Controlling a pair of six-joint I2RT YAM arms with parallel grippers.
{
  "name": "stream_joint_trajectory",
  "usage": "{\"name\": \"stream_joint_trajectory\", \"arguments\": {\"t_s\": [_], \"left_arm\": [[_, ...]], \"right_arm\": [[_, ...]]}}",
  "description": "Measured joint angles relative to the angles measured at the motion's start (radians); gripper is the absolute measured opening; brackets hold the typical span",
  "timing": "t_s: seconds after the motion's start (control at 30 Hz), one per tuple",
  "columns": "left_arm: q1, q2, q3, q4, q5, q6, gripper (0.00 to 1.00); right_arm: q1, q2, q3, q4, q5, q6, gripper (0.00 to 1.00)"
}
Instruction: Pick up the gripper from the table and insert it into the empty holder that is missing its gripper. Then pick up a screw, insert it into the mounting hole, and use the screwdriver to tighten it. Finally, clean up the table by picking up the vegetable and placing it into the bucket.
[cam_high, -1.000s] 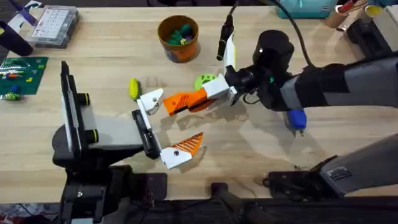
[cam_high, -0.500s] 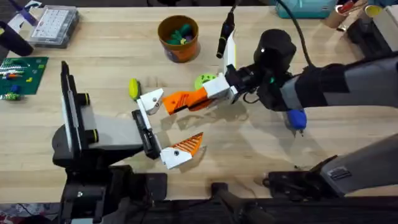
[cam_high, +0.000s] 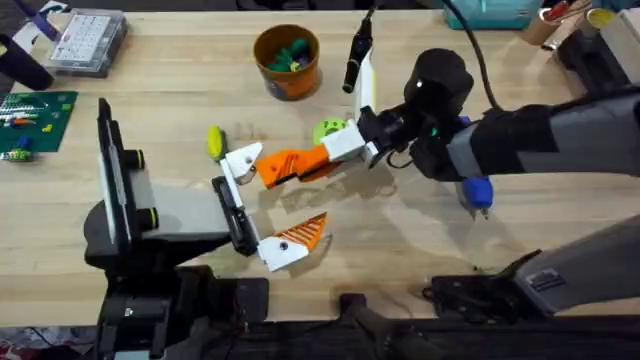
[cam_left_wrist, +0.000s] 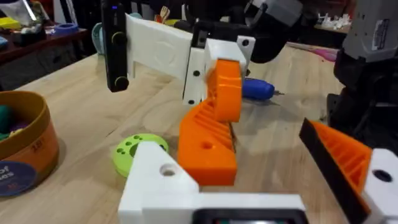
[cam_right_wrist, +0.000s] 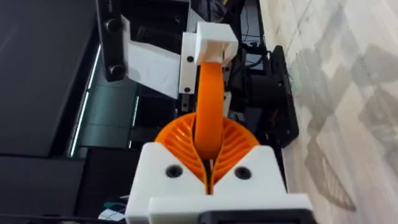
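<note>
**One orange gripper pressed up to the holder**

Two white brackets sit at the ends of the black rail (cam_high: 232, 215) on the left tool (cam_high: 272, 203), which stands wide open and holds nothing. The bracket nearer the arm bases than the holder carries the ribbed orange wedge (cam_high: 306, 232). The other bracket is the holder (cam_high: 243, 160), at the rail's far end.

The plain orange gripper (cam_high: 290, 165) is lifted off the table (cam_high: 180, 90) and lies right of the holder, its thick end meeting the holder's open side (whether it is seated inside, I cannot tell). The right tool (cam_high: 338, 152) is closed on the gripper's narrow end. In the right wrist view its orange ribbed pads (cam_right_wrist: 174, 140) pinch the gripper from both sides.

Just beyond the right tool, up and to the right of the holder, a green round vegetable slice (cam_high: 328, 131) lies flat on the table. A small yellow piece (cam_high: 214, 142) lies just left of the holder.

Well to the right of the holder, the blue screwdriver (cam_high: 476, 190) shows partly under the right arm.

Far beyond the holder stands the bucket (cam_high: 287, 75), with green and blue bits inside. Farther off to the holder's left are a green circuit board (cam_high: 35, 115) and a clear parts box (cam_high: 88, 40).
</note>
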Motion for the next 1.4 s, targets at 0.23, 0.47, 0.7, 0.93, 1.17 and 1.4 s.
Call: {"name": "stream_joint_trajectory", "arguments": {"t_s": [0.23, 0.47, 0.7, 0.93, 1.17, 1.4], "left_arm": [[0.0, 0.0, 0.0, 0.0, -0.001, 0.0, 0.986], [0.0, 0.0, 0.0, 0.0, -0.002, 0.0, 0.986], [0.0, 0.0, 0.0, 0.0, -0.002, 0.0, 0.986], [0.0, 0.0, 0.0, 0.0, -0.002, -0.004, 0.986], [0.0, 0.0, 0.0, 0.0, -0.003, -0.004, 0.986], [0.0, 0.0, 0.0, 0.0, -0.003, -0.005, 0.986]], "right_arm": [[0.001, 0.0, 0.0, 0.0, 0.013, 0.0, 0.015], [0.001, 0.0, 0.0, -0.001, 0.016, 0.004, 0.015], [0.001, 0.0, 0.0, -0.01, 0.031, 0.017, 0.014], [0.001, 0.0, 0.0, -0.047, 0.04, 0.022, 0.015], [0.017, 0.0, 0.0, -0.047, 0.049, 0.021, 0.014], [0.035, 0.0, 0.0, -0.046, 0.069, 0.018, 0.015]]}}
